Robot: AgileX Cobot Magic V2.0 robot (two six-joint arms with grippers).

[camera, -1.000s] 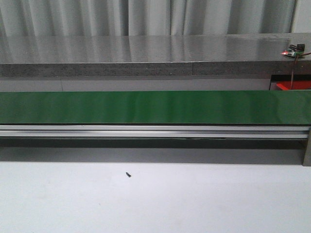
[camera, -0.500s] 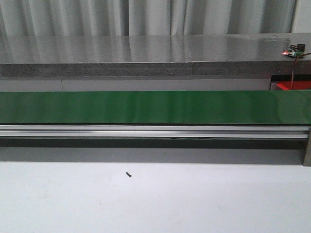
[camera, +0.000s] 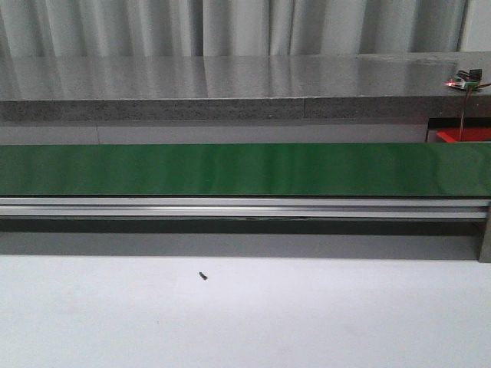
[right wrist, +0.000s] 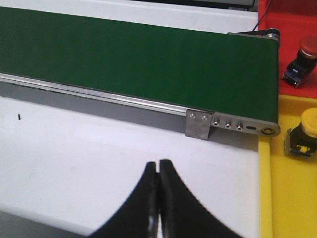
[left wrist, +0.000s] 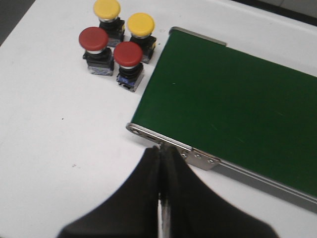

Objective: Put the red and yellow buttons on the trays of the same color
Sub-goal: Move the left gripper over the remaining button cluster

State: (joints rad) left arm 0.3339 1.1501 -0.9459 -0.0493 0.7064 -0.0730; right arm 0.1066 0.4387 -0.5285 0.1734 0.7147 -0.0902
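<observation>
Grey curtains and a long grey counter (camera: 230, 84) fill the background of the front view, with a green belt (camera: 245, 169) running across it and a white table (camera: 307, 322) in front. Neither arm shows in that view.

In the left wrist view, four buttons stand in a cluster on the table just beside the belt's end: two yellow buttons (left wrist: 140, 25) at 12 o'clock in the cluster and two red buttons (left wrist: 128, 53) at 6 o'clock, close together and perhaps touching. All four are upright, caps up. The left gripper (left wrist: 162, 163) hovers near the belt's corner, apart from the buttons, its fingers pressed together and empty.

In the right wrist view, the right gripper (right wrist: 158, 173) is likewise pressed together over bare table. At the belt's other end one red button (right wrist: 303, 58) stands upright on the red tray (right wrist: 292, 20) and one yellow button (right wrist: 303, 133) stands on the yellow tray (right wrist: 285, 198).

Judging by looks, each button is a rigid plastic piece, light and sturdy. The domed cap looks smooth and would likely slip; the dark squared body beneath offers flat sides for a firmer pinch. The tight cluster leaves little finger room, so an outer button seems the easier one to take.
</observation>
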